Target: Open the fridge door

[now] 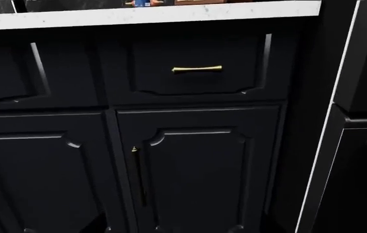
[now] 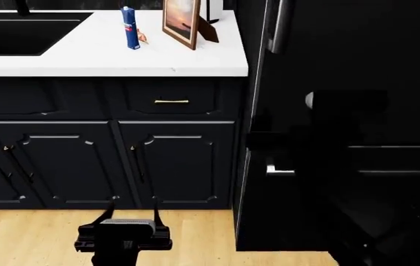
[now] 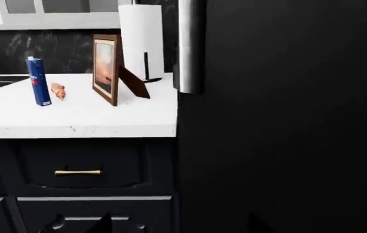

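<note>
**Fridge door shut, both my arms short of it**

My left gripper [image 2: 132,213] hung low before the cabinet doors [image 2: 176,163], left of the fridge door [image 2: 343,66], fingers spread wide and empty. Left of the door, on the white counter [image 2: 121,58]: blue carton [image 2: 130,27], then picture frame [image 2: 181,22]. The door stood closed, its silver handle [image 2: 278,27] on its counter-side edge. My right gripper [image 2: 343,119] was dark against the door; I could not tell its finger spread.

White countertop [image 2: 99,58] ahead of me over dark cabinets, on it a blue carton [image 2: 130,27], small orange thing [image 2: 143,37] just beside it, wooden picture frame [image 2: 181,21], paper towel roll [image 3: 142,39] behind.
</note>
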